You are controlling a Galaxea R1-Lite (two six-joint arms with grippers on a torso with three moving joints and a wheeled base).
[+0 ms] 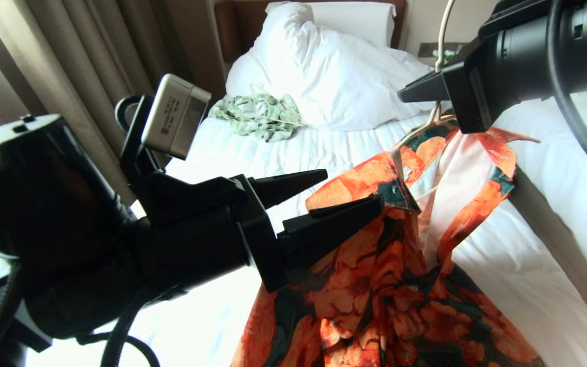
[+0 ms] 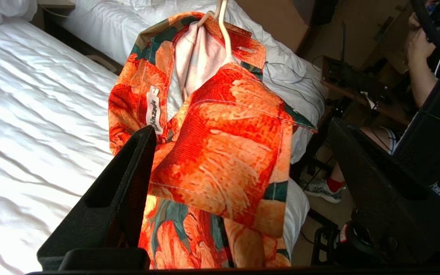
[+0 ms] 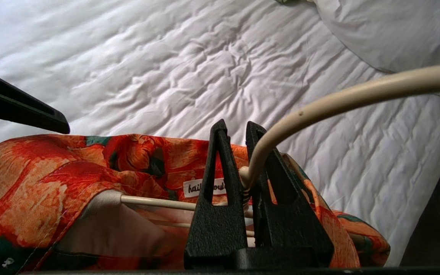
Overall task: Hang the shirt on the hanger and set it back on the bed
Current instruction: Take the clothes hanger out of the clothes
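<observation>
White sheets cover the bed (image 1: 232, 153), which fills most of the head view, with a rumpled duvet (image 1: 334, 76) heaped at twelve o'clock against a dark wood headboard (image 1: 237, 25). Just beside the duvet, at about eleven o'clock, a pale green-and-white garment (image 1: 260, 114) lies crumpled on the sheet. Beige curtains (image 1: 69, 51) hang at ten o'clock.

Above the mattress, the shirt (image 1: 390, 285) with its big orange flowers on dark green hangs from the hanger (image 1: 441, 35), taking up the space from the centre down to five o'clock. Its collar gapes open, showing the pale lining and a wire shoulder of the hanger inside.

At two o'clock the right pincer (image 3: 243, 183) is closed tight on the hanger's twisted neck, the cream hook curving away above its fingers, so shirt and hanger are carried clear of the sheet.

Reaching in from eight o'clock, the left pincer (image 1: 347, 196) stands spread wide with nothing between its fingers (image 2: 128, 183); its tips sit just beside the shirt's near shoulder and collar, the orange cloth hanging between the two fingers in the left wrist view.

Beyond the bed's far side, a seated person's arm (image 2: 420, 65) and shoe (image 2: 325, 189) show in that same view.
</observation>
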